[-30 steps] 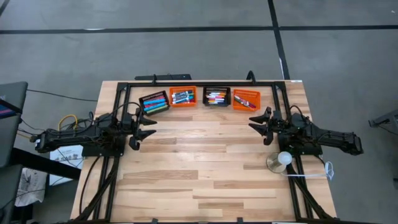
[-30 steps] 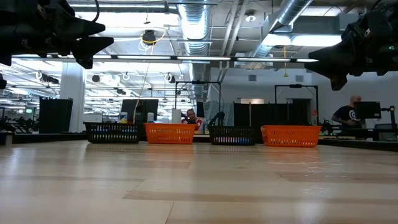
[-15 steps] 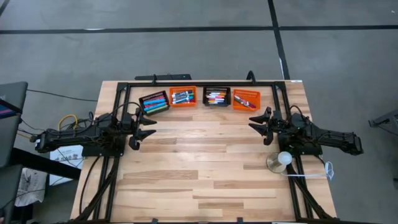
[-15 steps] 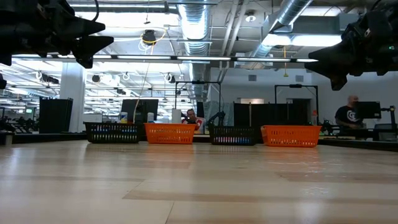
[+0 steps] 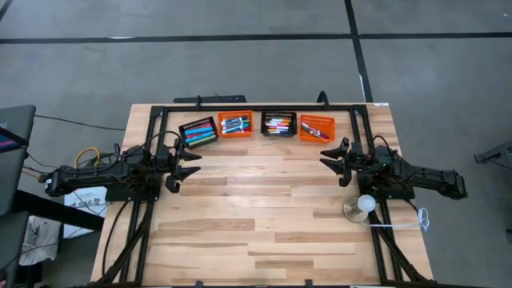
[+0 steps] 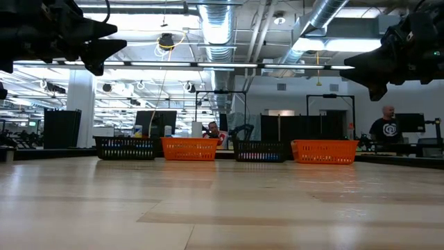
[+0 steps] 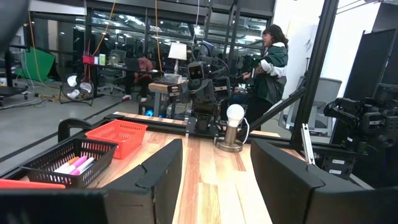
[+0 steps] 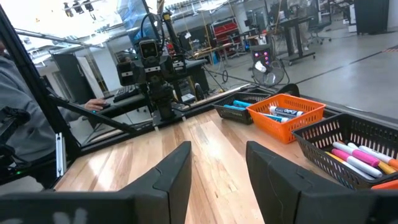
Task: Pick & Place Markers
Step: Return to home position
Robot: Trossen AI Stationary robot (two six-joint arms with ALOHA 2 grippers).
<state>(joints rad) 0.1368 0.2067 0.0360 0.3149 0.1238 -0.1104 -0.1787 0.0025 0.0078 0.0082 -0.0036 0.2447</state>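
Your left claw (image 5: 190, 162) and right claw (image 5: 326, 158) hang above the pale plank table (image 5: 256, 232), facing each other from opposite sides. Each has its dark fingers partly open with nothing between them. The markers (image 5: 279, 126), short thin capped sticks in blue, pink, orange, green and white, lie heaped in four small rectangular mesh bins. These sit in a row along the back edge, off to the side of both claws. A black basket (image 6: 125, 148) lies nearest your left claw, then an orange basket (image 6: 189, 149) and a second black basket (image 6: 260, 151). A second orange basket (image 6: 324, 151) lies nearest your right claw. A round white bulb (image 5: 365, 204) on a disc base stands nearer the front edge than your right claw, beside its arm.
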